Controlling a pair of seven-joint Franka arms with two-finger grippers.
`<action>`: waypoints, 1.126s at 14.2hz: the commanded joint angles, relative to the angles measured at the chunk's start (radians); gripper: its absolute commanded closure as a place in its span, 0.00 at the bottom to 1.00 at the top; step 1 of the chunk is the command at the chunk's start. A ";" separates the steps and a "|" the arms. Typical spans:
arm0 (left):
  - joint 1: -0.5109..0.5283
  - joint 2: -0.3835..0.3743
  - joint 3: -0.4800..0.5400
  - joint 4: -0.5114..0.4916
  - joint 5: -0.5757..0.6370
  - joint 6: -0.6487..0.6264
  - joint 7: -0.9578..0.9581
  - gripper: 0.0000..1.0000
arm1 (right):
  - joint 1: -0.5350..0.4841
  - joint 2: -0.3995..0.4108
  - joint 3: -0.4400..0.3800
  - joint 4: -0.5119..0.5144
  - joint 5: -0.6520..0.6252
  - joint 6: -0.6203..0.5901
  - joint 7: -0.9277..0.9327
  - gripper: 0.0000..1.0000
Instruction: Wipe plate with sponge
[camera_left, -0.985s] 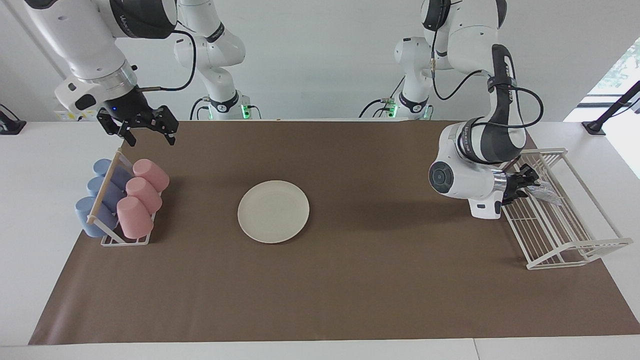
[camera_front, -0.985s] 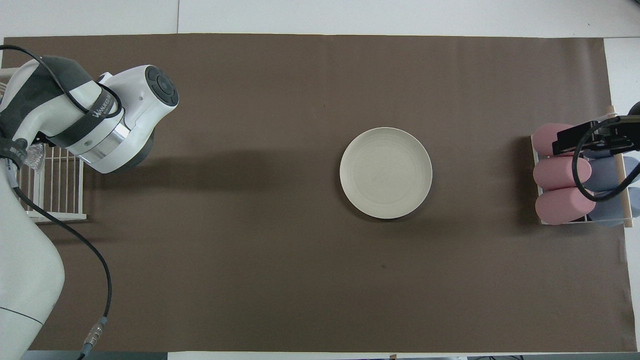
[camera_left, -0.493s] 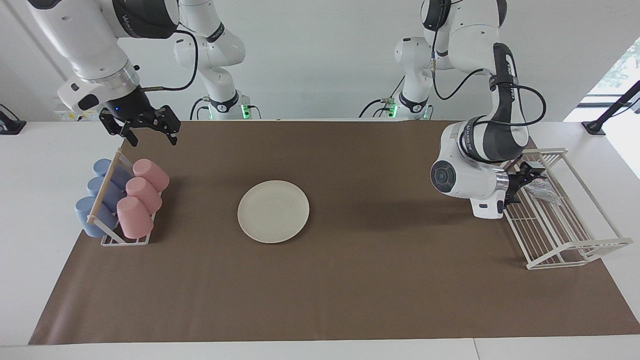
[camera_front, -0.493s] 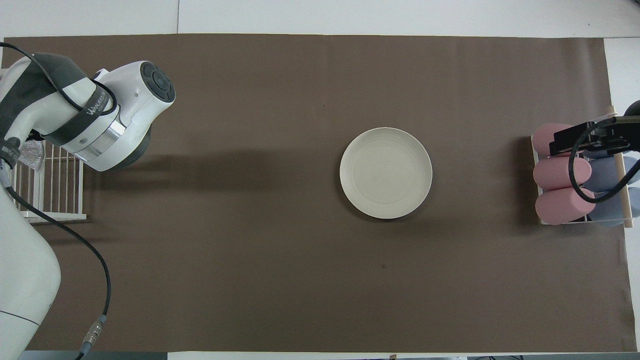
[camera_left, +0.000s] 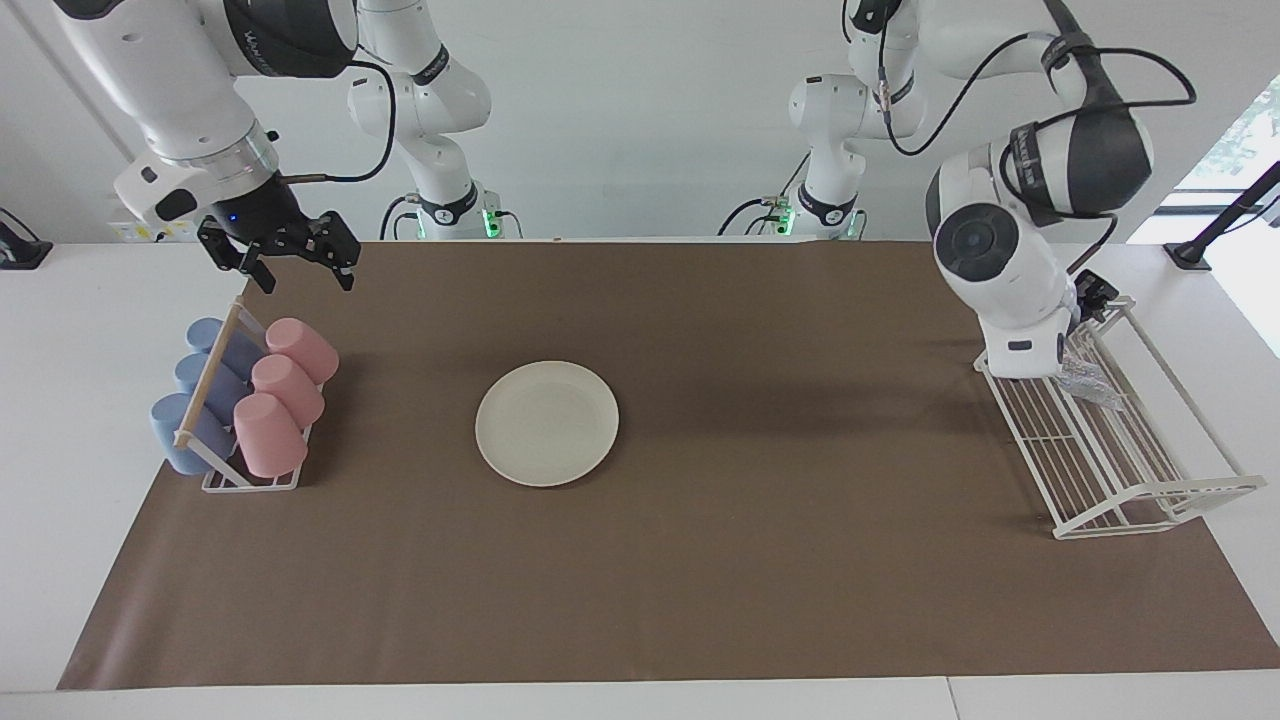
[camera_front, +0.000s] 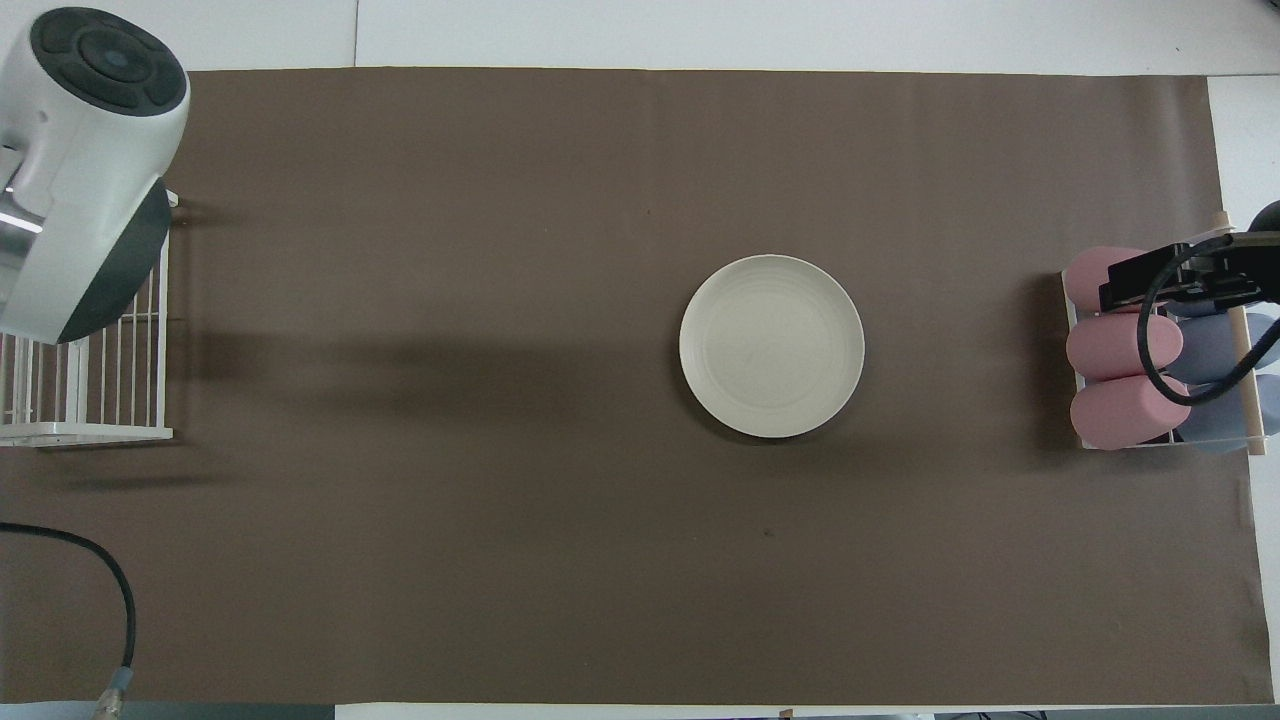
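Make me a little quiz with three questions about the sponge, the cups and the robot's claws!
1. Where is the sponge?
A. On the plate
B. In the white wire rack
C. Among the cups

2. How many pink cups are in the cup holder?
A. Two
B. Three
C. Five

3. What is the right claw doing?
A. Hanging open in the air, holding nothing
B. Gripping a blue cup
C. Pressing on the plate

Answers:
1. B, the silvery pad lies on the bars of the white wire rack at the left arm's end of the table, while the plate is bare.
2. B, three pink cups lie in a row beside the blue cups.
3. A, its fingers are apart above the brown mat, near the cup holder, with nothing between them.
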 joint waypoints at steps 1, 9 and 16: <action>0.052 -0.117 -0.006 -0.015 -0.205 -0.003 0.103 0.00 | -0.003 -0.012 0.003 -0.015 -0.003 0.001 0.019 0.00; 0.216 -0.329 0.005 -0.039 -0.681 -0.159 0.581 0.00 | 0.006 -0.015 0.003 -0.015 -0.003 0.004 0.057 0.00; 0.192 -0.303 -0.001 -0.116 -0.721 -0.057 0.531 0.00 | 0.006 -0.015 0.003 -0.015 -0.003 0.004 0.071 0.00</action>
